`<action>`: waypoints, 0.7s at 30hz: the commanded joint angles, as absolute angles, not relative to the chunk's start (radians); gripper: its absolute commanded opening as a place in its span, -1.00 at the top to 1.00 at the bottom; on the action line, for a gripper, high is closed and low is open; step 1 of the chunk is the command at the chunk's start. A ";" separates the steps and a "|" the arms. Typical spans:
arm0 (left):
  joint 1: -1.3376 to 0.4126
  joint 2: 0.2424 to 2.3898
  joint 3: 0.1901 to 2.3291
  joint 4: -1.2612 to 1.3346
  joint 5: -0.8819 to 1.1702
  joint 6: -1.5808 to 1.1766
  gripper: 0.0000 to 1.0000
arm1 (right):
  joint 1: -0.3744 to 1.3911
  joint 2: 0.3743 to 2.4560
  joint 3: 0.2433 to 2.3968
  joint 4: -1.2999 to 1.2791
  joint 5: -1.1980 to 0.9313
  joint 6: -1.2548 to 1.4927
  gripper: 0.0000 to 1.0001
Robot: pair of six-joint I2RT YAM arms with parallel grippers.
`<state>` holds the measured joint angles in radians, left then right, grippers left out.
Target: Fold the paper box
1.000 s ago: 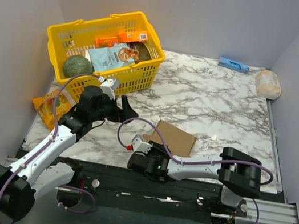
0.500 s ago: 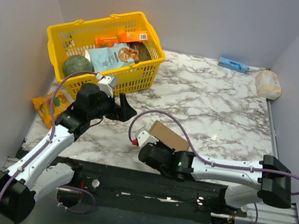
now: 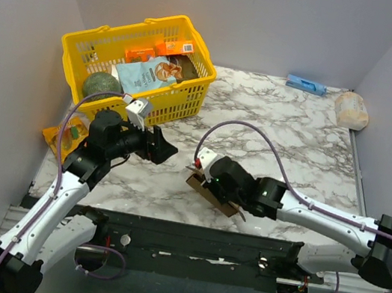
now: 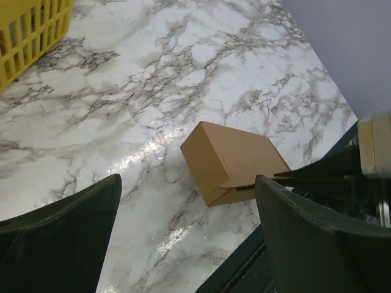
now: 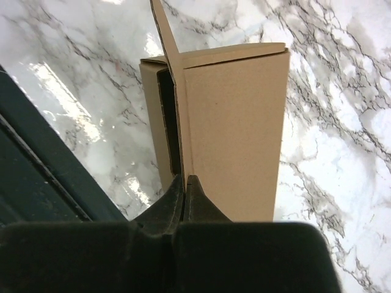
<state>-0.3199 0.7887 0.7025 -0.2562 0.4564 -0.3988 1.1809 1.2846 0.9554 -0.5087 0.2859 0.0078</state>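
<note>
The paper box (image 3: 212, 195) is a small brown carton near the table's front edge, tipped up on one side. My right gripper (image 3: 207, 185) is shut on it. In the right wrist view the right gripper (image 5: 185, 179) pinches a thin cardboard panel at the open side of the paper box (image 5: 235, 122), and one flap stands up beyond the fingertips. My left gripper (image 3: 162, 146) hovers open to the left of the box, apart from it. The left wrist view shows the left gripper (image 4: 188, 183) wide open above marble, with the paper box (image 4: 235, 155) just beyond it.
A yellow basket (image 3: 190, 96) of groceries stands at the back left, its corner also in the left wrist view (image 4: 30, 30). An orange packet (image 3: 61, 136) lies by the left wall. A small blue box (image 3: 305, 84) and a pale bundle (image 3: 351, 109) sit at the back right. The black rail (image 3: 187, 240) borders the near edge.
My right gripper closed on the box's panel, then rose and turned, tipping the box up. The left arm shifted slightly, still open.
</note>
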 commanded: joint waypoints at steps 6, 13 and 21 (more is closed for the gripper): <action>-0.313 0.724 0.747 -0.298 0.693 -0.212 -0.97 | 1.022 1.224 1.042 -0.597 -0.132 -0.061 0.99; -0.316 0.735 0.693 -0.209 0.902 -0.184 -0.97 | 0.907 1.229 1.040 -0.604 -0.447 -0.098 0.99; -0.345 0.827 0.658 -0.135 1.012 -0.233 -0.97 | 0.828 1.238 1.066 -0.638 -0.643 -0.149 0.99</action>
<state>-0.3248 0.7727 0.6662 -0.1806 0.9035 -0.2146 0.8490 1.2381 1.0229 -0.5922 -0.4892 -0.1070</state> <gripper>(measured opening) 0.985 0.014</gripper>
